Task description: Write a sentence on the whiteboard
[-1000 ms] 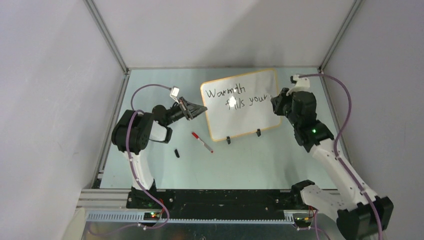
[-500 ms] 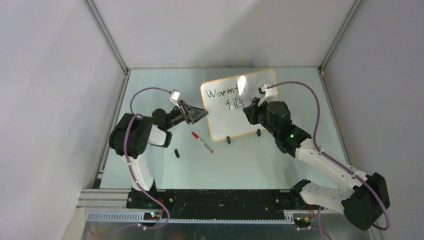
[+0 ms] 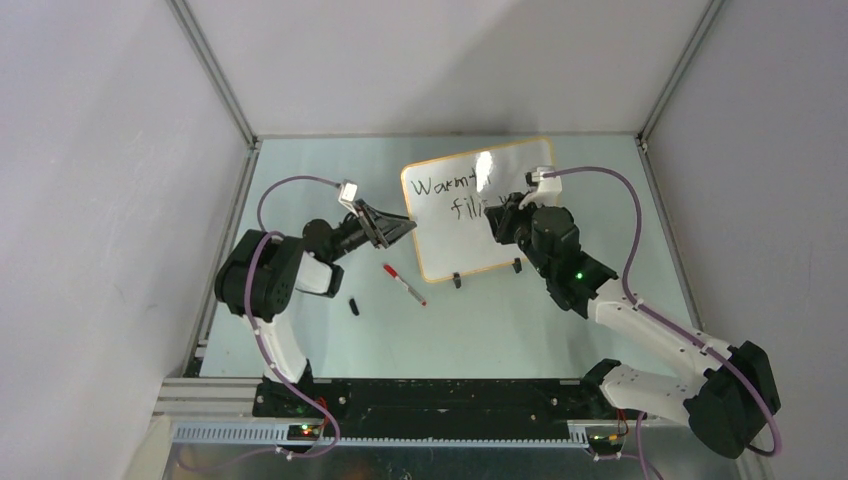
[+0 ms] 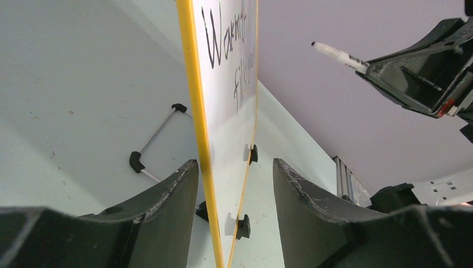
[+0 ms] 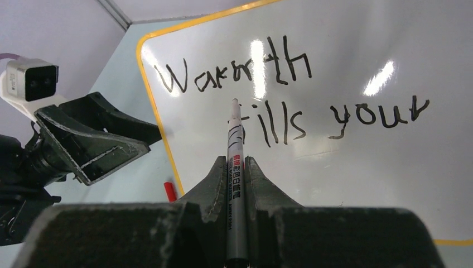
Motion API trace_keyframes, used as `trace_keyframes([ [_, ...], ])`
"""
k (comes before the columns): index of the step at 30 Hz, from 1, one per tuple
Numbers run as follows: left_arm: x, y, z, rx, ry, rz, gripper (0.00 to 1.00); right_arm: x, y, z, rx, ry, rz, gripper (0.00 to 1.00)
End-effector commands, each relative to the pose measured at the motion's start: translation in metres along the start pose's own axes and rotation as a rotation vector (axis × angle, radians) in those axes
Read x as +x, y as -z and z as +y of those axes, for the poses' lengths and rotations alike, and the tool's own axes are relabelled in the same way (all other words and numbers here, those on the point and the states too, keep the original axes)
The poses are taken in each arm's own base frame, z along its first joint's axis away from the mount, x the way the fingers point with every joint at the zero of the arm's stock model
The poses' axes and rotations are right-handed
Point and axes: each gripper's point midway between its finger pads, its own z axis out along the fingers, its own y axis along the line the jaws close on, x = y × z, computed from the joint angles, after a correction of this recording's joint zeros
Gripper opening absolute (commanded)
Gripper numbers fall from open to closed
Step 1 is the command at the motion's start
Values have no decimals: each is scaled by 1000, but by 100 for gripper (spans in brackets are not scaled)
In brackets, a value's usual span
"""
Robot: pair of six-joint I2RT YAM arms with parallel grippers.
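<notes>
Whiteboard [image 3: 470, 245] stands on the table [image 3: 560, 330] in the top view, the sentence [image 3: 445, 187] partly hidden behind the right pincer [image 3: 500, 215]; a red marker [image 3: 403, 284] lies nearby. Left wrist view: the left pincer [image 4: 234, 167] is open, its 2 fingers straddling the board's orange edge. Right wrist view: the right pincer is clamped on a black marker [image 5: 235, 162], and "Warmth fills your" reads across 2 lines.

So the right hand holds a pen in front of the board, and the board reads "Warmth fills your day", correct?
Not quite. The right hand does hold the pen in front of the whiteboard, but the sentence reads only "Warmth fills your"; no "day" is there, as the right wrist view shows.
</notes>
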Motion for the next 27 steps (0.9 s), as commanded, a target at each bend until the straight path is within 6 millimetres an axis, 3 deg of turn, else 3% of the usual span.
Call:
trace_keyframes([
  [1, -12, 0, -11, 16, -70, -48, 56, -12, 2, 10, -51, -39, -60, 0],
  [3, -12, 0, -12, 14, -71, -50, 56, -6, 2, 17, -95, -14, -37, 0],
  [12, -13, -3, -9, 6, -60, -59, 54, 10, -4, 10, -66, 22, 9, 0],
  [20, -12, -5, -9, 20, -56, -47, 52, 2, 3, -1, -1, 7, -10, 0],
  [27, -8, -9, -5, 22, -22, -25, 40, 8, 4, -7, 35, 6, 3, 0],
])
